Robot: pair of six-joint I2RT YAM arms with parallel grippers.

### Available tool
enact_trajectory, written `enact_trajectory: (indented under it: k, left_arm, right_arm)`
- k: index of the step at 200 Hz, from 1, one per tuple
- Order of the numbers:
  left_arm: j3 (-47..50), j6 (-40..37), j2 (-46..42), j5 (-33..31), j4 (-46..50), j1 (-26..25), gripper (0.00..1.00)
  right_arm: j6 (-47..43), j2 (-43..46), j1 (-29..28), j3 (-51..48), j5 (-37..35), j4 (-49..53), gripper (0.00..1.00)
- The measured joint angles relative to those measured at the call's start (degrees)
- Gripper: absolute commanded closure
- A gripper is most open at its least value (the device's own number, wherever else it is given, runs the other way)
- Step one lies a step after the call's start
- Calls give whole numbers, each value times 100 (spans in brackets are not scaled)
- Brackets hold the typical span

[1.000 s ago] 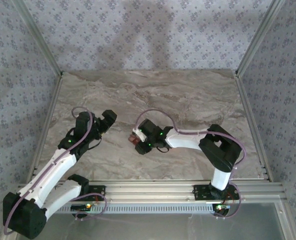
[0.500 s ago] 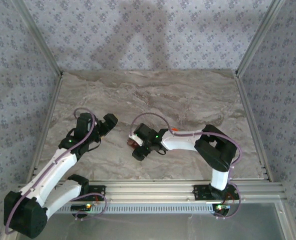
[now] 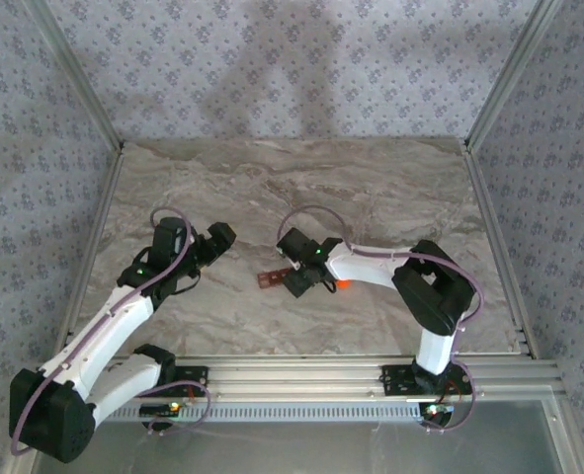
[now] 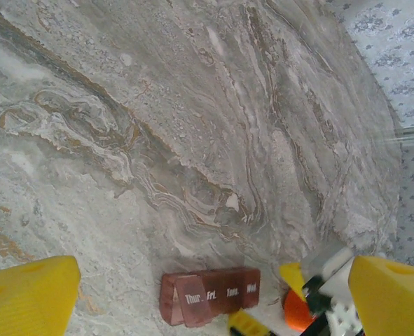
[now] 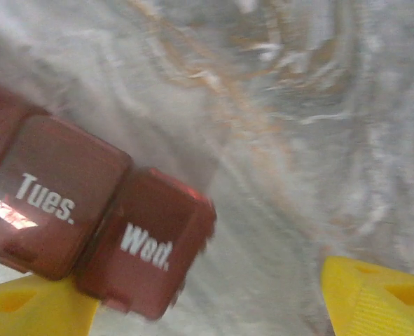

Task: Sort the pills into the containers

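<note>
We find the left arm (image 3: 114,316) rising from its base and leaning forward and to the right, with the wrist held ahead of the elbow. The left tool (image 3: 219,237) points to the right, jaws spread fully. In the left wrist view its yellow fingers (image 4: 28,290) sit at opposite lower corners.

We find the right arm (image 3: 371,270) folded at the elbow, forearm running leftward. The right tool (image 3: 292,281) points down and to the left, toward the left tool. Its jaws are parted, the yellow fingertips (image 5: 378,294) well apart. The two tools are near each other and do not touch.
</note>
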State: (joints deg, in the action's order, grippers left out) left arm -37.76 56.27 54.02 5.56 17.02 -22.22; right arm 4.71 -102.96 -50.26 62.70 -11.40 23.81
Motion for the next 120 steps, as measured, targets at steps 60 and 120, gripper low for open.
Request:
enact_trajectory:
  k: [60, 120]
  left_arm:
    - [-37, -354, 33, -7, 319, 0, 2]
    - [-299, -1040, 472, -144, 837, -262, 2]
  right_arm:
    - [190, 579, 31, 68, 413, 232, 16]
    - [699, 621, 802, 361, 1228, 170, 16]
